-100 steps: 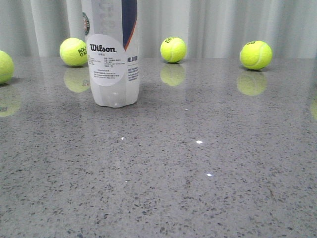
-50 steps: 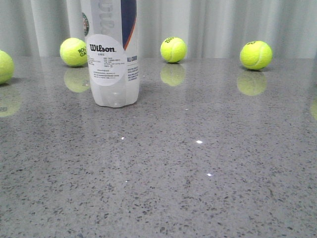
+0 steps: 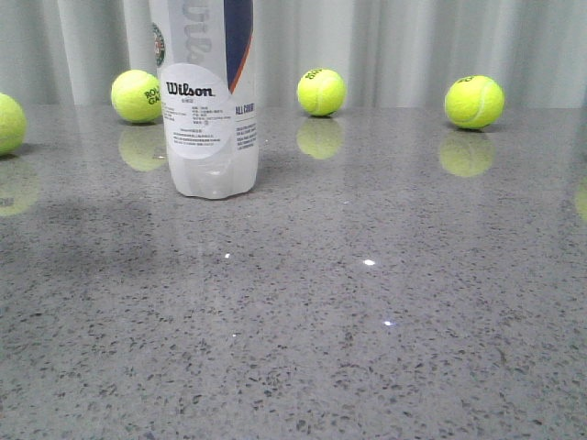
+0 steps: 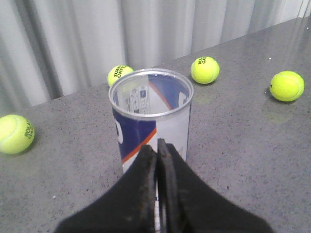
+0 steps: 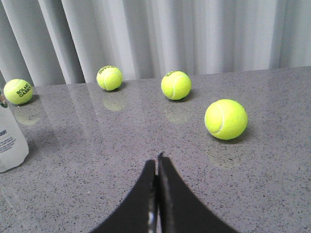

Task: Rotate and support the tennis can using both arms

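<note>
Pleated grey curtain (image 3: 431, 46); speckled tabletop (image 3: 367, 348)

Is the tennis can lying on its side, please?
No, the tennis can stands upright on the table, open rim up.

We read "Wilson" on the tennis can (image 3: 204, 101) — on its white oval label, with "ALL COURT" just right; the second ball (image 3: 137, 95) from the left shows part of "ROLAND GARROS" — finer print too small.

Both wrist views show matte black, wedge-shaped gripper fingers, the left gripper (image 4: 156, 145) and right gripper (image 5: 156, 160) each tapering to thin, slightly worn tips.
</note>
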`<action>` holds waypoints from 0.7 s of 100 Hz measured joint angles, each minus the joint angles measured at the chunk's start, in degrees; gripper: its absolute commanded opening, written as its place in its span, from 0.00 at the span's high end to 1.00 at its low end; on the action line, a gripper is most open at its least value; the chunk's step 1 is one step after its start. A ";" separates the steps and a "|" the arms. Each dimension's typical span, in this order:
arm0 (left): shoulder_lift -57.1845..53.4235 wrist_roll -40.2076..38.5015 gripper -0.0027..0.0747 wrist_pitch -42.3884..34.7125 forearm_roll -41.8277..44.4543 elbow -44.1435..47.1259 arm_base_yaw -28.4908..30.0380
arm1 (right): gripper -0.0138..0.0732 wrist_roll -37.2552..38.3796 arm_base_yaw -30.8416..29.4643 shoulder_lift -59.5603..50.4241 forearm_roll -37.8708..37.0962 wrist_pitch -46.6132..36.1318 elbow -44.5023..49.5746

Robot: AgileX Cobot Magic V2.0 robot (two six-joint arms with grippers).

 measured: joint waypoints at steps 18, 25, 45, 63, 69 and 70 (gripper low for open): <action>-6.30 0.09 0.99 -2.62 1.37 9.04 0.00 | 0.92 0.00 0.00 0.00 0.00 0.00 0.00; -8.96 -0.13 0.99 -2.76 1.61 11.95 0.75 | 0.92 0.00 0.00 0.00 0.00 0.00 0.00; -16.84 -0.26 0.99 -5.49 1.72 18.97 4.52 | 0.92 0.00 0.00 0.00 0.00 0.00 0.00; -23.47 -0.26 0.99 -11.44 1.72 26.48 9.04 | 0.92 0.00 0.00 0.00 0.00 0.00 0.00; -25.34 -0.29 0.99 -12.90 1.72 28.85 10.93 | 0.92 0.00 0.00 0.00 0.00 0.00 0.00; -25.53 -0.29 0.99 -13.06 1.72 29.10 11.13 | 0.92 0.00 0.00 0.00 0.00 0.00 0.00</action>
